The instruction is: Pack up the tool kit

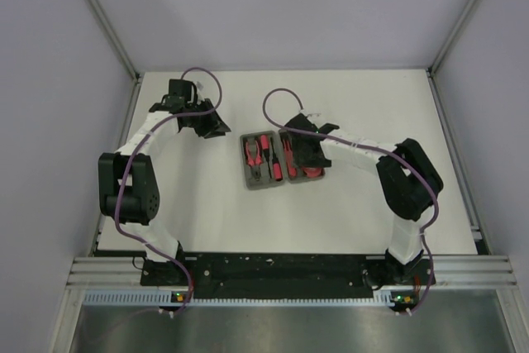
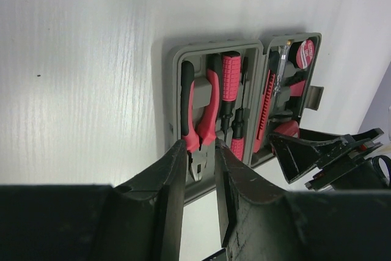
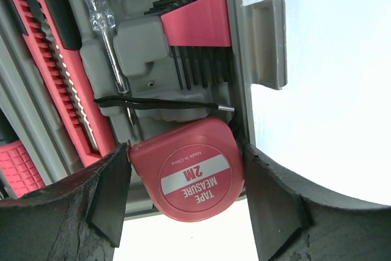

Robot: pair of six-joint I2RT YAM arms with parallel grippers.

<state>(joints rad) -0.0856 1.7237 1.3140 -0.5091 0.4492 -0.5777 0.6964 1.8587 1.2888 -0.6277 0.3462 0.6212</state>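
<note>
The grey tool kit case (image 1: pixel 249 180) lies open in the middle of the table. Its left half holds red-and-black pliers (image 2: pixel 198 114) and a red-handled screwdriver (image 2: pixel 231 84). In the right half are a red knife (image 3: pixel 61 71), a clear tester screwdriver (image 3: pixel 101 19) and hex keys (image 3: pixel 195 25). My right gripper (image 3: pixel 186 151) is shut on the red tape measure (image 3: pixel 189 172), which sits tilted at the near end of the right half and overhangs the case rim (image 3: pixel 241 90). My left gripper (image 2: pixel 200 145) hovers left of the case, narrowly open, nothing between its fingers.
The white table (image 1: pixel 207 212) is enclosed by grey walls with aluminium posts at the back corners. A latch tab (image 3: pixel 266 41) sticks out from the case's right side. Purple cables (image 1: pixel 281 97) loop above both arms.
</note>
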